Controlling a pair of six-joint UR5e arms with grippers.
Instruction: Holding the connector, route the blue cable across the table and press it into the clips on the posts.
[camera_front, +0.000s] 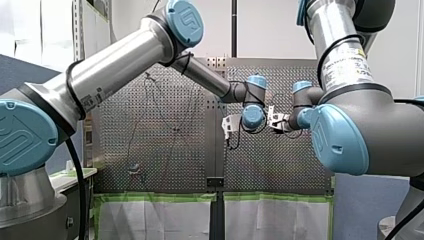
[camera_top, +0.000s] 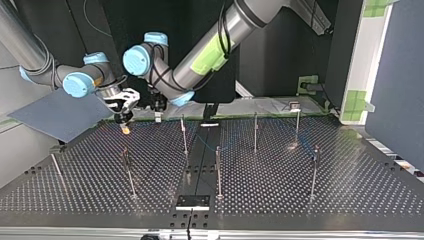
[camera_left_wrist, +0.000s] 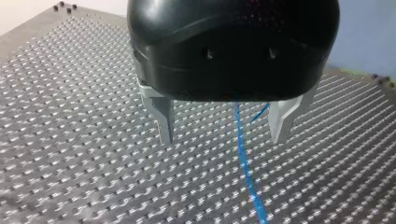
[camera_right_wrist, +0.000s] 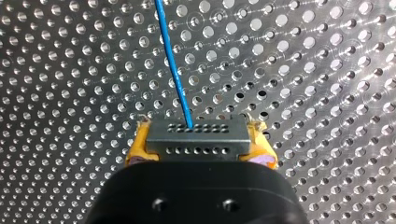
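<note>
Firstly, the front view: my left arm (camera_front: 125, 55) reaches in from the left and my right arm (camera_front: 350, 115) from the right. Their wrists come close together near the middle, over the perforated table (camera_front: 160, 150). I cannot tell how either set of fingers stands from here.

Next, the top view, where the sides are crossed. My right gripper (camera_top: 125, 127) hangs low over the far part of the table at the view's left, and its yellow tip shows just above the surface. My left arm's wrist is just beside it, toward the middle. Several thin posts (camera_top: 218, 170) stand upright across the table, the nearest close to the wrists. Their clips are too small to make out.

Then the left wrist view. My left gripper (camera_left_wrist: 223, 140) is black with metal fingers (camera_left_wrist: 163, 119), and these are spread wide with nothing grasped. The blue cable (camera_left_wrist: 243, 158) lies on the table and runs between the two fingers, touching neither, nearer one of them.

Lastly, the right wrist view. The yellow pads (camera_right_wrist: 137, 147) are clamped on either side of the grey connector (camera_right_wrist: 196, 137), which has rows of small holes. The cable leaves the connector's middle and runs straight ahead over the table.
</note>
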